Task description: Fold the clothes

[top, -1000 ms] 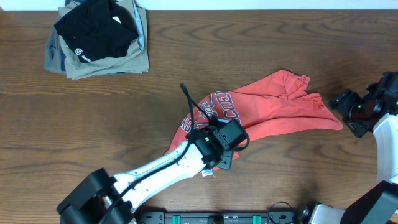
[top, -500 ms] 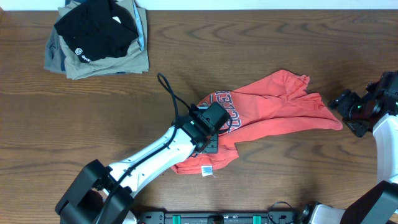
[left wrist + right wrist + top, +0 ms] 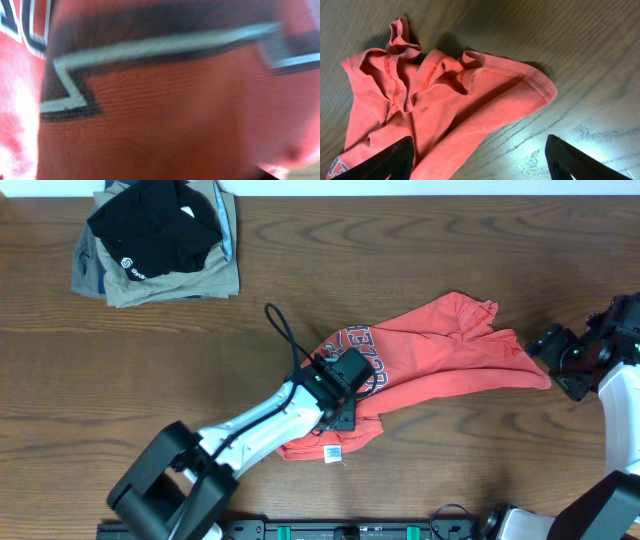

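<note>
The clothes, a red-orange T-shirt [image 3: 440, 355], lie crumpled on the wooden table right of centre, with the lettering facing up and a white tag [image 3: 331, 452] at the near edge. My left gripper [image 3: 340, 385] is down on the shirt's left part, by the lettering. Red cloth with lettering [image 3: 175, 115] fills the left wrist view and hides the fingers there. My right gripper [image 3: 558, 365] hovers just off the shirt's right tip. In the right wrist view the right gripper [image 3: 480, 160] stands open, with the shirt's hem [image 3: 435, 100] ahead and bare table between the fingertips.
A stack of folded garments sits at the far left corner, a black one [image 3: 150, 230] on top of a khaki-grey one [image 3: 175, 280]. The left arm's cable [image 3: 285, 335] loops above the table beside the shirt. Bare wood [image 3: 120, 380] lies to the left.
The left arm swung from the shirt's lower left edge up and leftward onto the lettering, uncovering the tagged near edge. The right arm stayed still.
</note>
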Robot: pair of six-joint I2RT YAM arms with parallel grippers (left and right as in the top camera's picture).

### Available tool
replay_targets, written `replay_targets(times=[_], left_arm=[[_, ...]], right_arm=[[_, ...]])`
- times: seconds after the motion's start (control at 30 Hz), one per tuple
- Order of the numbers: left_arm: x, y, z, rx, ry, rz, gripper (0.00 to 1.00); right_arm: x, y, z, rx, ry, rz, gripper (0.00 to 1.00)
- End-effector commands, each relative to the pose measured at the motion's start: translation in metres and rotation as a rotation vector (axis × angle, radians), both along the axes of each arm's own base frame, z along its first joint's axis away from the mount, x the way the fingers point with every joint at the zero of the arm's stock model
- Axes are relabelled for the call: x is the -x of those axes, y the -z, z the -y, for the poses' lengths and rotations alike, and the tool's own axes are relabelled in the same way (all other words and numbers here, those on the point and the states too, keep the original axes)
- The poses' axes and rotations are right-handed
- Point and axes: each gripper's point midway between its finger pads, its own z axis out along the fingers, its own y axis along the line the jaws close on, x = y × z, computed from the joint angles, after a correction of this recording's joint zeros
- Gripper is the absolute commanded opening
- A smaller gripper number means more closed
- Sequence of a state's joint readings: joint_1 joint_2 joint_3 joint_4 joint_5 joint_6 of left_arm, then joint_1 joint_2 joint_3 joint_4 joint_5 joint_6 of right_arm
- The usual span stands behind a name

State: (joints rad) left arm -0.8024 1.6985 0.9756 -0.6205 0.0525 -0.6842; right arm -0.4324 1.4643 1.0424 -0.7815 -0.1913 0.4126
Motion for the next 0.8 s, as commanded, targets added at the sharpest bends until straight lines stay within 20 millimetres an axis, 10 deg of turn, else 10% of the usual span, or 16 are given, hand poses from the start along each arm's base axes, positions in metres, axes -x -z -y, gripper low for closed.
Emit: replay_targets(times=[0.0, 0.53, 0.77], left_arm=[[0.004, 0.006, -0.015, -0.073, -0.014, -0.004, 0.62], [-0.011, 0.001, -0.003, -0.013, -0.062, 0.053, 0.61], [-0.013, 0.001, -0.001, -0.004, -0.061, 0.062, 0.14]], right_arm=[[0.001, 0.002, -0.005, -0.010, -0.015, -0.007, 0.82], [-0.001, 0.003, -0.010, -0.010, -0.031, -0.008, 0.80], [-0.003, 0.002, -0.015, -0.009, -0.047, -0.005, 0.80]])
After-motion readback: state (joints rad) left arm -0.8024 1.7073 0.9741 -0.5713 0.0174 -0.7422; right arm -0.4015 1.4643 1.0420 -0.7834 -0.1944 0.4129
